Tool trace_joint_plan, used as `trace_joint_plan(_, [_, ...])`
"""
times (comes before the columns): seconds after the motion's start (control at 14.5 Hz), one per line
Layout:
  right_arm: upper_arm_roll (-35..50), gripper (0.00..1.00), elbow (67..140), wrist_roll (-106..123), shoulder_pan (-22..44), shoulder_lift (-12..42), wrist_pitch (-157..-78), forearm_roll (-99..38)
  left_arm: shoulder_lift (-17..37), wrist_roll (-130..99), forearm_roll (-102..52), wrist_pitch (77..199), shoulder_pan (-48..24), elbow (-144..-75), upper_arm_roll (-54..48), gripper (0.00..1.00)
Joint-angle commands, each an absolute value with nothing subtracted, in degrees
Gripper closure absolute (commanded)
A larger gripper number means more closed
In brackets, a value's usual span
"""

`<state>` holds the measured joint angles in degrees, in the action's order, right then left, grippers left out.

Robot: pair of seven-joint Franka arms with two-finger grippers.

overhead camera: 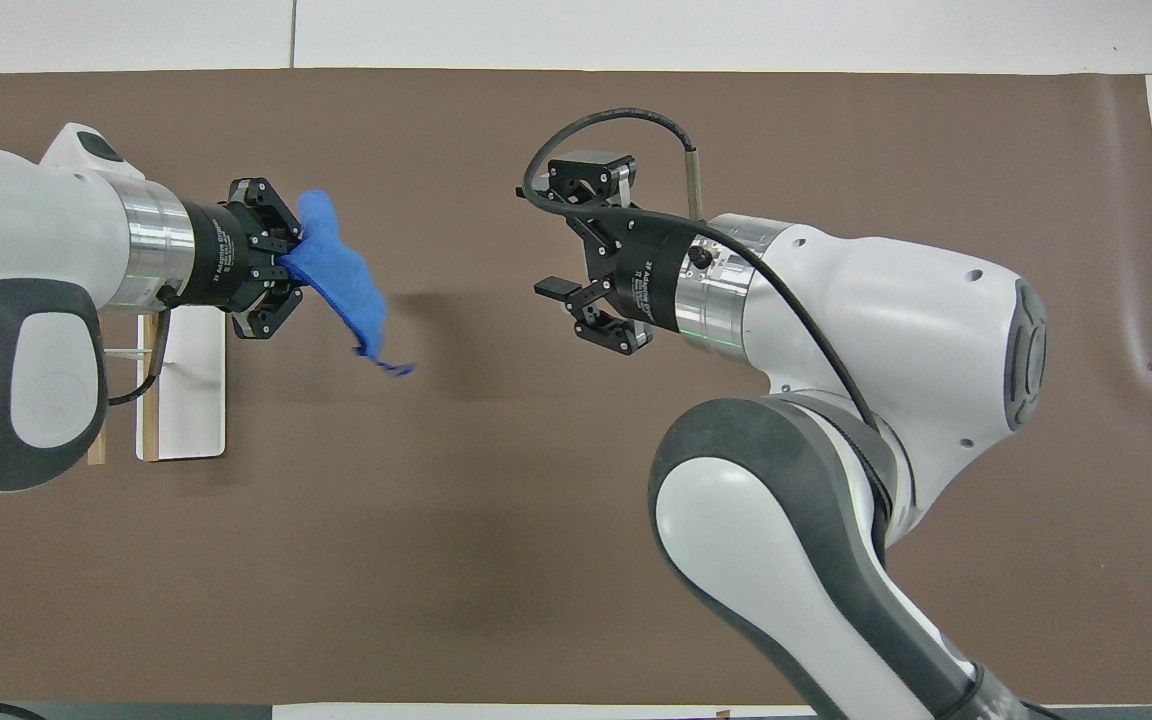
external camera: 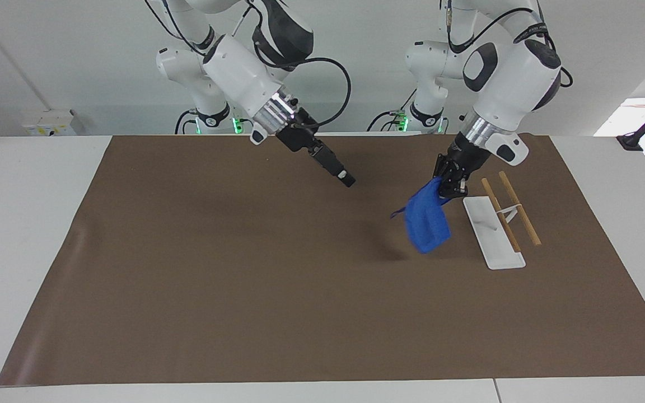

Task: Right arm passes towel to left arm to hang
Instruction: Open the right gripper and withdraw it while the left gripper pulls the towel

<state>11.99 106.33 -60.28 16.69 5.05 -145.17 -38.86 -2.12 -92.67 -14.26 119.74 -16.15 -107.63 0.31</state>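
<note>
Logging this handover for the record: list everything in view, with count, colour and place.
towel: one, bright blue, hanging in the air from the left gripper, over the mat beside the rack
towel rack: one, white base with two wooden bars, toward the left arm's end
mat: one, brown, covering the table
table: one, white, under the mat
left gripper: one, black, shut on the towel
right gripper: one, black, open and empty, over the mat's middle

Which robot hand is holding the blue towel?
The left gripper, beside the white rack, pinches the towel. The right gripper is open and empty.
</note>
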Motion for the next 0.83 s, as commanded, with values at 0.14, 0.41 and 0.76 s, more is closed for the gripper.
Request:
trace_joint_plan(0.14, [12.39,0.0,108.63,-35.03,4.33,2.55,-130.46,-24.9,-6.59,-92.9,-2.92,112.77,-14.41,-109.6,0.09,1.0])
trace_joint_plan(0.41, [12.39,0.0,108.11,-20.33,-2.45,1.85,-119.73,-9.0,-7.46,-92.81,0.43,114.35,-12.75,-111.53,0.09,1.0])
trace_joint_plan(0.76, [12.22,0.0,99.17,-14.16,-5.01,2.72,-105.59,1.22,-8.61,-93.16,3.08,118.55,-5.64,-114.61,0.09,1.0])
